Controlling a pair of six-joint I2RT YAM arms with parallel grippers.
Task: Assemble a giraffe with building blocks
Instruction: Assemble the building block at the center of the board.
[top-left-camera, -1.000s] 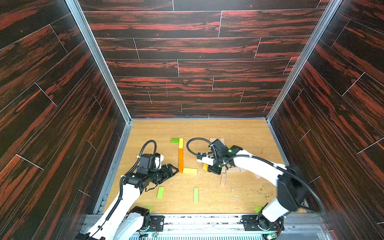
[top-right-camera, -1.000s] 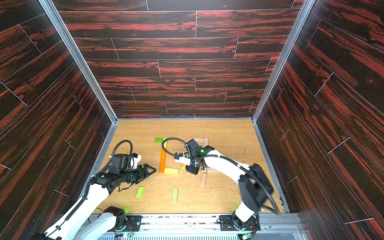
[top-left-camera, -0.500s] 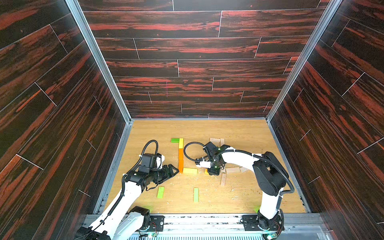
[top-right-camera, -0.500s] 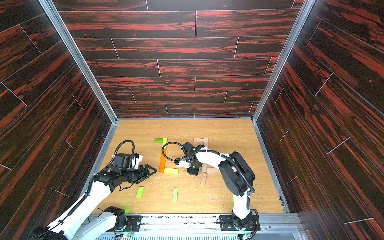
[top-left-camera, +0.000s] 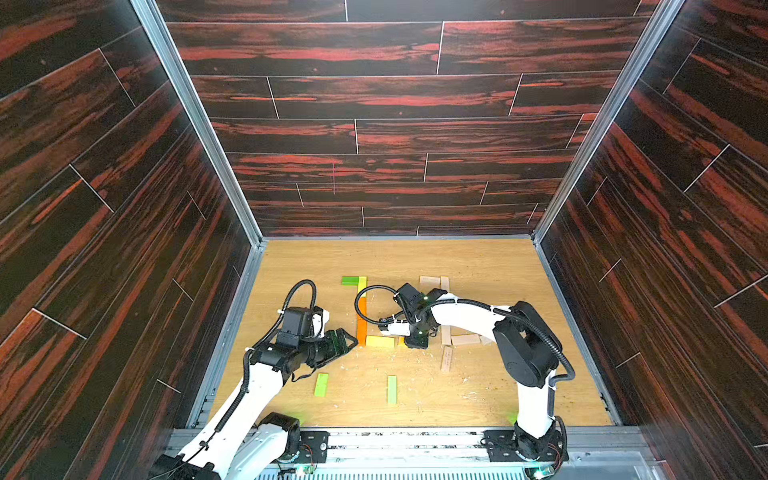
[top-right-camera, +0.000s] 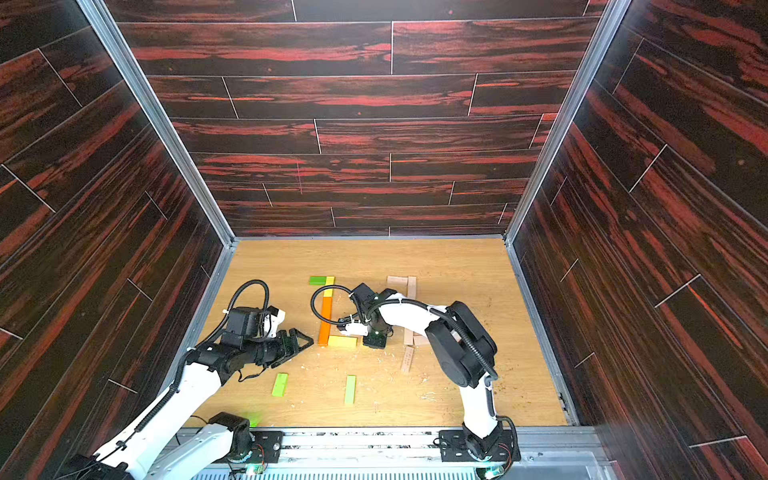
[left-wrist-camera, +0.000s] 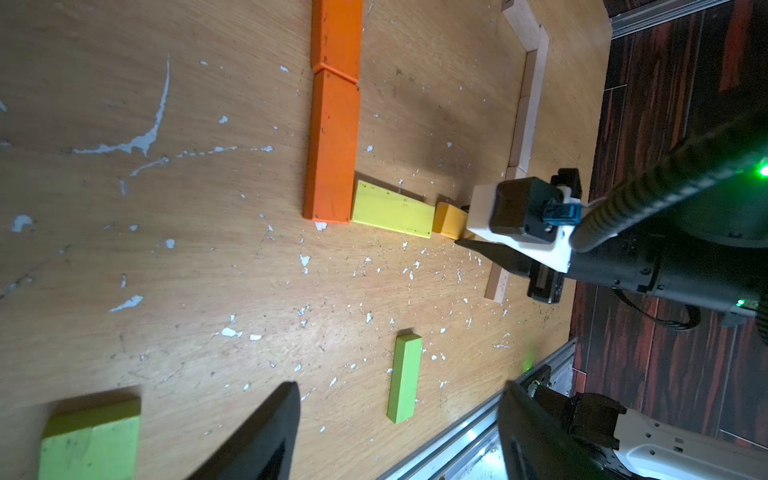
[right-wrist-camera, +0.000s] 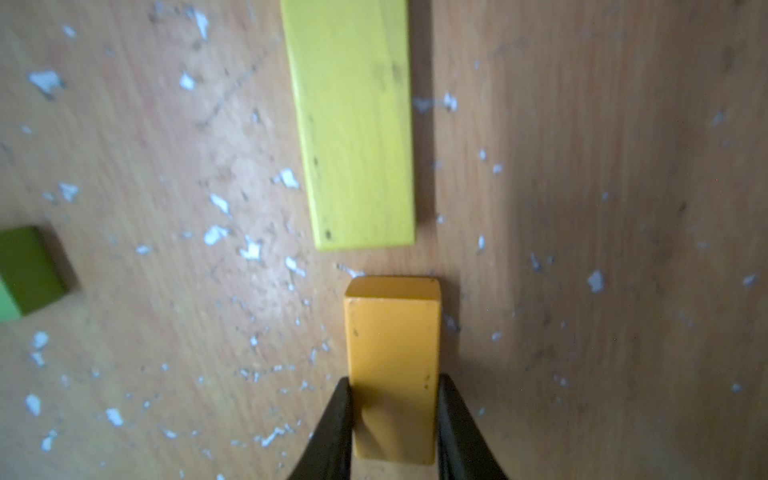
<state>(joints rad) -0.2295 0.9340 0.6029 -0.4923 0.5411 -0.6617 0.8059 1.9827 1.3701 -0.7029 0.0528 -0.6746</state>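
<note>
**Amber block nosing up to the yellow one**

Low in the right wrist frame, our right gripper is clamped on the amber block. Its long axis points up-frame at the yellow block, just short of it and slightly offset. We judge that pushing on could skew the yellow piece off the orange column. Our left gripper hangs empty, jaws apart.

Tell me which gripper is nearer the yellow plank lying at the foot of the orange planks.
Right. The right gripper, shut on an amber block, sits just off the free end of the yellow plank; the left gripper is open and apart, beyond the orange planks.
</note>
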